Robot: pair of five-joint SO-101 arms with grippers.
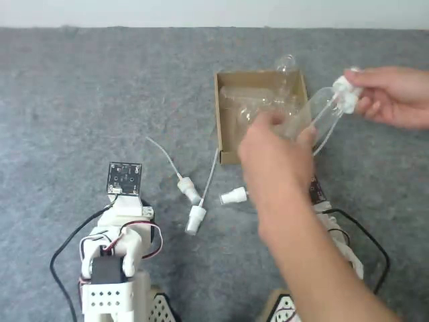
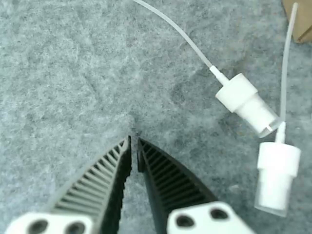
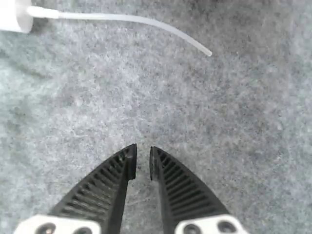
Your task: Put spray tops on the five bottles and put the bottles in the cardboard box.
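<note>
Left gripper (image 2: 134, 142) and right gripper (image 3: 141, 148) clenched, empty; spray top (image 2: 245, 103) ahead of left gripper likely light, slick, floppy-tubed; grasp its collar.

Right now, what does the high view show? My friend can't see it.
One hand holds a clear bottle above the cardboard box while another hand grips the white spray top at its neck. Three loose spray tops lie on the grey carpet.

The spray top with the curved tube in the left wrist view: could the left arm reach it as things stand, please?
Probably yes: the spray top lies on bare carpet near the left gripper, nothing between them, though the shut gripper must open first.
</note>
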